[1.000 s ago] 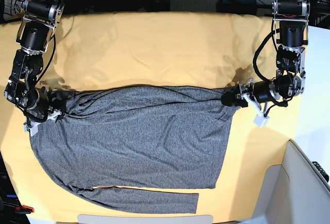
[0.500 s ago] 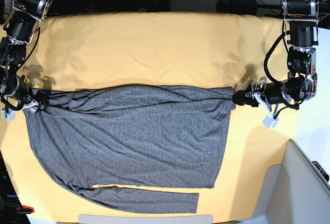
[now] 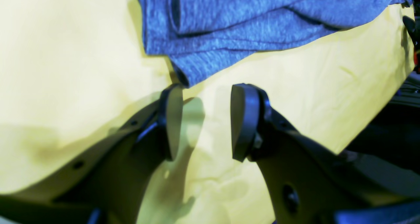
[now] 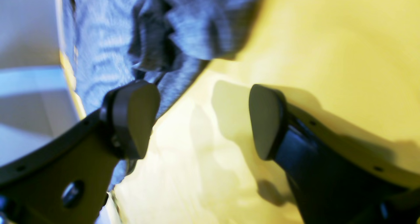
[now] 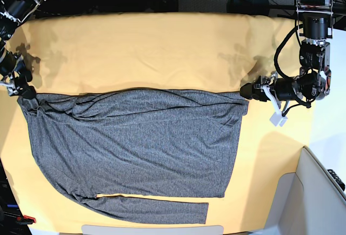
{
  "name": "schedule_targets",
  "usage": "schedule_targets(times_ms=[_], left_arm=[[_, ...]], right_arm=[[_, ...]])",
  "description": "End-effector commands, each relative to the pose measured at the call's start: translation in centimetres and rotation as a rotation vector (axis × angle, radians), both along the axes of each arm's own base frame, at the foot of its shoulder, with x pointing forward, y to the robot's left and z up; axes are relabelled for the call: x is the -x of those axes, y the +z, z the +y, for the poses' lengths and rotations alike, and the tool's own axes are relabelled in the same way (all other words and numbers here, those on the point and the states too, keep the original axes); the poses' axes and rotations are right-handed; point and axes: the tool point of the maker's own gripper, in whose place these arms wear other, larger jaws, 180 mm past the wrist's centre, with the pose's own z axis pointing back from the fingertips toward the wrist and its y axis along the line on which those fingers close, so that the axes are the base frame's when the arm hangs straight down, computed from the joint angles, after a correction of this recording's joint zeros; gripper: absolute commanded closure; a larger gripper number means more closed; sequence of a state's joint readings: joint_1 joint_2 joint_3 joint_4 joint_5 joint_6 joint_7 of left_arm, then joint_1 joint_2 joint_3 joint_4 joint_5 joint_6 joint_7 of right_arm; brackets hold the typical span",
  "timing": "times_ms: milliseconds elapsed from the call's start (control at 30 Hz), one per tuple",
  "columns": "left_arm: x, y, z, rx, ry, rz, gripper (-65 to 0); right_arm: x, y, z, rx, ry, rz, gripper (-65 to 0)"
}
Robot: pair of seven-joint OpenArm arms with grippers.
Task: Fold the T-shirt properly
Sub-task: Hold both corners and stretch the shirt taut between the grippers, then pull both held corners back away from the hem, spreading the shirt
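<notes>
sleeve (image 5: 154,211): laid flat along the near counter edge, below the hem.
T-shirt (image 5: 135,143): spread on the yellow table cloth (image 5: 162,51), far edge bunched in a folded ridge.
left end effector (image 3: 205,120): jaws apart, nothing held, just off the shirt's corner.
right end effector (image 4: 203,119): jaws wide, empty, beside the opposite corner.
step: judged as release after one fold.
next: fresh grasp points needed on the shirt's edges.
</notes>
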State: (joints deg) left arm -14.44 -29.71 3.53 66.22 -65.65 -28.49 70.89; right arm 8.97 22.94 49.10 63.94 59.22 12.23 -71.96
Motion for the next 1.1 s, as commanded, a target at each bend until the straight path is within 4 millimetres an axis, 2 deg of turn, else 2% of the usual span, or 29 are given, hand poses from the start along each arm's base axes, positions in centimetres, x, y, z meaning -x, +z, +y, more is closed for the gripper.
schedule_targets(times_ms=[0, 133, 233, 500, 767, 933, 1067], left_arm=[[-1.2, 1.1, 0.7, 0.024, 0.036, -0.036, -23.8], [-0.8, -0.6, 2.0, 0.086, 0.141, 0.023, -23.8], [-0.7, -1.1, 1.6, 0.115, 0.163, 0.04, -23.8], [-0.7, -1.2, 1.5, 0.119, 0.164, 0.043, -23.7], [-0.6, -1.3, 1.4, 0.121, 0.163, 0.045, -23.7], [-0.5, -1.4, 1.3, 0.119, 0.156, 0.049, -23.7], [-0.5, -1.4, 1.3, 0.118, 0.156, 0.049, -23.7]], right_arm=[[-0.1, 0.8, -0.8, 0.017, -0.017, -0.016, -45.5], [0.6, 0.4, -1.1, -0.031, -0.084, -0.042, -45.5], [0.5, 0.6, -1.3, -0.046, -0.11, -0.065, -45.5], [-2.1, 2.5, -1.7, -0.038, -0.139, -0.143, -45.5], [-4.1, 1.0, -1.4, -0.082, -0.145, -0.094, -45.5], [-5.6, 0.9, -0.9, -0.108, -0.142, -0.089, -45.5], [-6.0, 1.1, -2.1, -0.069, -0.19, -0.102, -45.3]])
